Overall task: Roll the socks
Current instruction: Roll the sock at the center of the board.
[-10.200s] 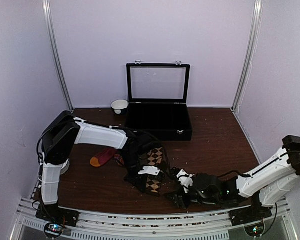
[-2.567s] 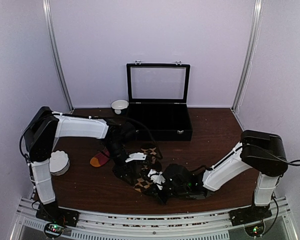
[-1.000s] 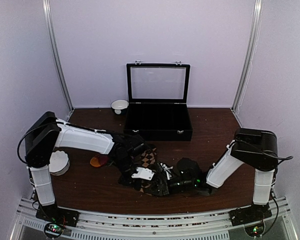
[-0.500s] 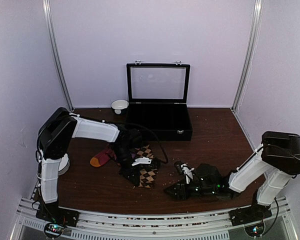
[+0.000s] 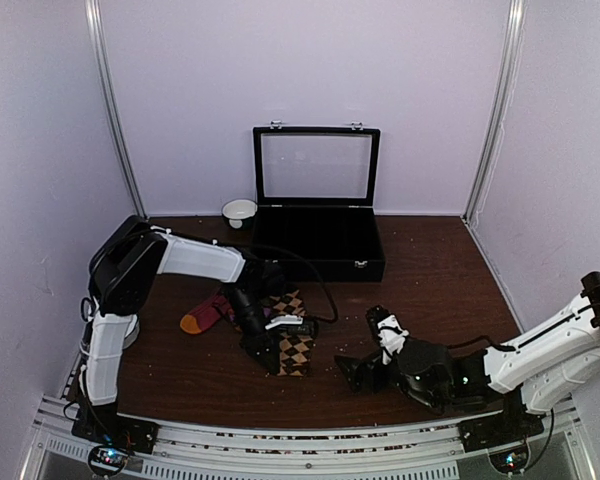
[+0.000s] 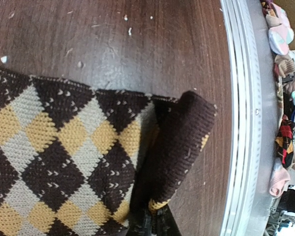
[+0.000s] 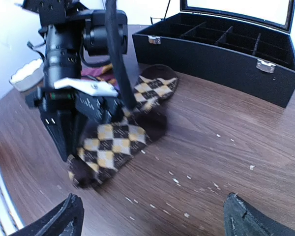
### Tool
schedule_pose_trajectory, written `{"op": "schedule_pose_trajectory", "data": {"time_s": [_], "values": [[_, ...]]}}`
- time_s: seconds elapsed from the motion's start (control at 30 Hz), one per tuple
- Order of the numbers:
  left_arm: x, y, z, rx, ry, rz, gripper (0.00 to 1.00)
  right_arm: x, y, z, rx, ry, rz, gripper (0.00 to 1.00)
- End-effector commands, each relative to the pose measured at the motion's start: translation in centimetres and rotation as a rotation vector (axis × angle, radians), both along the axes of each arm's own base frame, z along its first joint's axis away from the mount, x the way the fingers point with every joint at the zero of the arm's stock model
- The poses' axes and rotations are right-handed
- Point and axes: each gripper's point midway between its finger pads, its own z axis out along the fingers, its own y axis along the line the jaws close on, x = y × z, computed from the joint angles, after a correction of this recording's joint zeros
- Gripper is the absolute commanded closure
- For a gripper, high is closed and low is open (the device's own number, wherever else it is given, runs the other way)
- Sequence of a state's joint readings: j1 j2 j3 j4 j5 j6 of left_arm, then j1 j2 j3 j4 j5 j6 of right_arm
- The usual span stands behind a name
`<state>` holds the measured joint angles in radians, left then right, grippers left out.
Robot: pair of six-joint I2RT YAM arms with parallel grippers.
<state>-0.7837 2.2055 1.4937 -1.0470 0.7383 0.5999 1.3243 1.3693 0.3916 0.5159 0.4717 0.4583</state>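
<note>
One argyle sock pinched by left tool — right tool agape.

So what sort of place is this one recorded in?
Most likely a lab robot cell: plain lilac walls between aluminium posts box in a small wooden table, with two arms bolted to a metal rail at its near edge.

Both arms have white shells on their long links, the left arm and the right arm alike, with bulky black joint housings. A black cable runs along the left one. The left hand is black with a white plate, seemingly screwed on. The right hand has black, tapered fingers.
</note>
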Motion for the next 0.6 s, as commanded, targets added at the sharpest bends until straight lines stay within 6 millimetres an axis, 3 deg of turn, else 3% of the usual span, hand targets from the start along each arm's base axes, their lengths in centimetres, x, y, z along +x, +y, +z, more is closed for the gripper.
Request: {"op": "schedule_pose_trajectory", "data": {"time_s": [0.0, 0.13, 0.27, 0.4, 0.57], "values": [[-0.9, 1.5, -2.2, 0.094, 0.075, 0.014, 0.94, -0.7, -0.5, -0.4, -0.069, -0.108, 0.080, 0.06], [-1.0, 1.7, -2.5, 0.113, 0.105, 0.027, 0.95, -4.2, 3.7, -1.9, -0.267, -0.238, 0.368, 0.19], [-0.5, 1.7, -2.5, 0.114, 0.105, 0.044, 0.95, -5.7, 6.8, -1.7, -0.240, -0.285, 0.536, 0.35], [-0.2, 2.0, -2.9, 0.136, 0.079, 0.041, 0.95, -5.7, 9.6, -2.3, -0.234, -0.275, 0.645, 0.49], [-0.1, 2.2, -3.0, 0.146, 0.063, 0.034, 0.95, -4.4, 11.8, -2.4, -0.224, -0.265, 0.684, 0.56]]}}
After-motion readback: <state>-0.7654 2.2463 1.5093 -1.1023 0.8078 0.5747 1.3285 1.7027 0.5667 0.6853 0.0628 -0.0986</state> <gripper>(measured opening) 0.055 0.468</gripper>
